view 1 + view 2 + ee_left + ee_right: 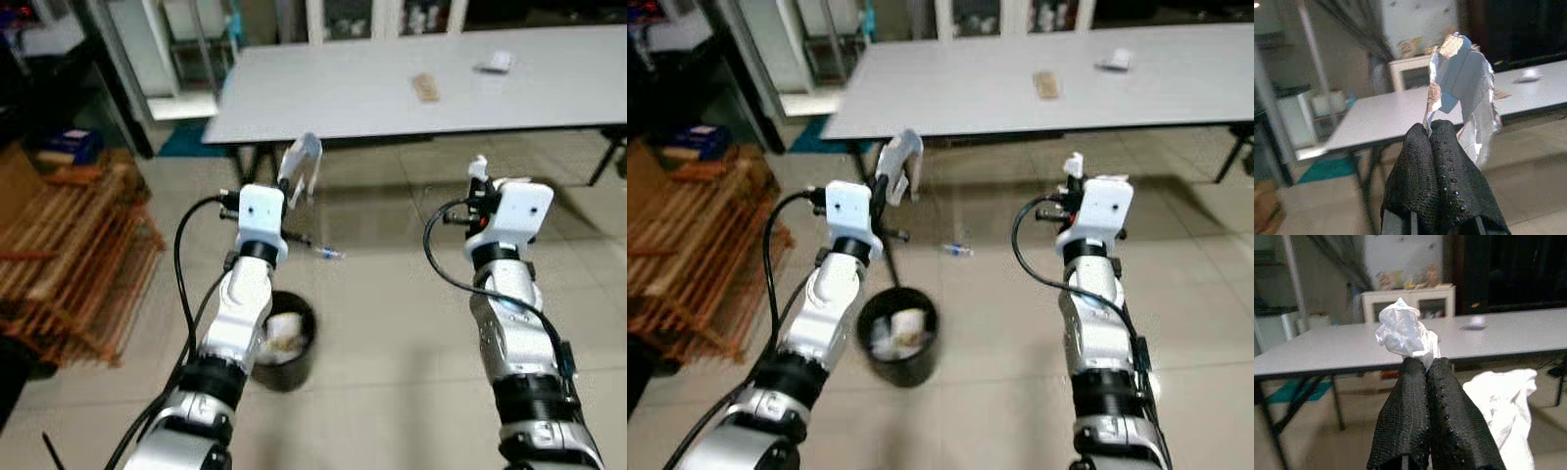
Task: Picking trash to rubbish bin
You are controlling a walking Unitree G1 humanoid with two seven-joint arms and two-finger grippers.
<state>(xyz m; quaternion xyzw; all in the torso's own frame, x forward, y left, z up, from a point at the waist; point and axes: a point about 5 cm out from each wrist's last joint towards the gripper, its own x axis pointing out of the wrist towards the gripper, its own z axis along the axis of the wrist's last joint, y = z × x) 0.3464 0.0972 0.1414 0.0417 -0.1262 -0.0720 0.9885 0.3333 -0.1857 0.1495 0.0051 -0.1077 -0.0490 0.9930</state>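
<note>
Carrying trash to the round black plastic rubbish bin [898,335] on the floor seems the step in hand; next, each piece needs bringing over its mouth and releasing. The left hand [1436,128] is pinched closed on a torn silvery foil wrapper [1464,93], raised beyond the bin, while the right hand [1426,364] grips a crumpled white tissue wad [1403,331].

Dim indoor light, soft blur, wrist bkgds defocused.

Head stereo pair looked forward-down over both arms, floor, counter [392,88]. Wrist cameras sat close behind jaws, faced same counter.
</note>
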